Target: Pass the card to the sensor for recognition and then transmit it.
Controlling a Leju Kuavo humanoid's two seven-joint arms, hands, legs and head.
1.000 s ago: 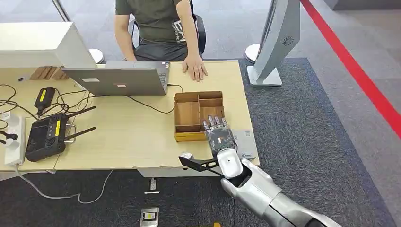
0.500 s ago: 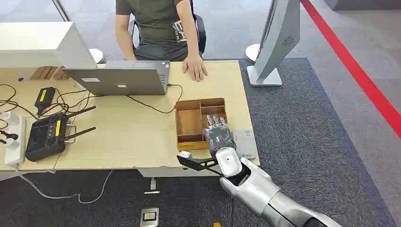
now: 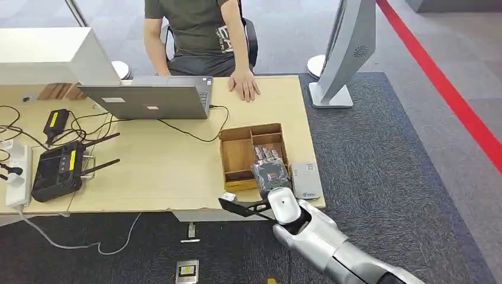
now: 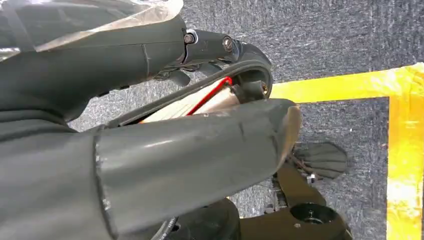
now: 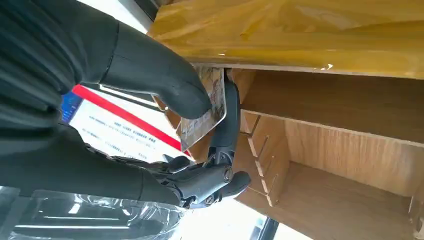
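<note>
At the far left of the head view, a white power strip [image 3: 16,171] lies at the tabletop [image 3: 166,165] edge beside a black controller [image 3: 58,167] with two antennas, unmoved since a second ago. In the upper left, a white box [image 3: 50,56] stands beside a grey laptop [image 3: 148,97], whose black cable [image 3: 189,133] trails across the tabletop. Behind the laptop sits a person [image 3: 198,29], one hand [image 3: 244,84] flat on the tabletop exactly as before.

Right of centre, the wooden divided tray [image 3: 237,155] has changed most: a second ago it sat squarer and slightly higher in the frame; now it lies lower, turned slightly, with its near end closer to the tabletop's front edge. The right hand [image 3: 270,171] rests over the tray's near right part and has shifted slightly left and down with it. In the right wrist view, the hand [image 5: 165,95] pinches a patterned card [image 5: 205,107] between its thumb and a dark finger, just at the tray's [image 5: 345,150] compartments. Just right of the tray, the grey card sensor [image 3: 306,179] lies flat; the hand covers less of it than before.

In the lower centre, a black bracket [image 3: 240,206] sticks out from the silver right arm [image 3: 319,236].

The left wrist view shows grey carpet with yellow floor tape [image 4: 350,85]; whether the left hand is open or closed cannot be told.
</note>
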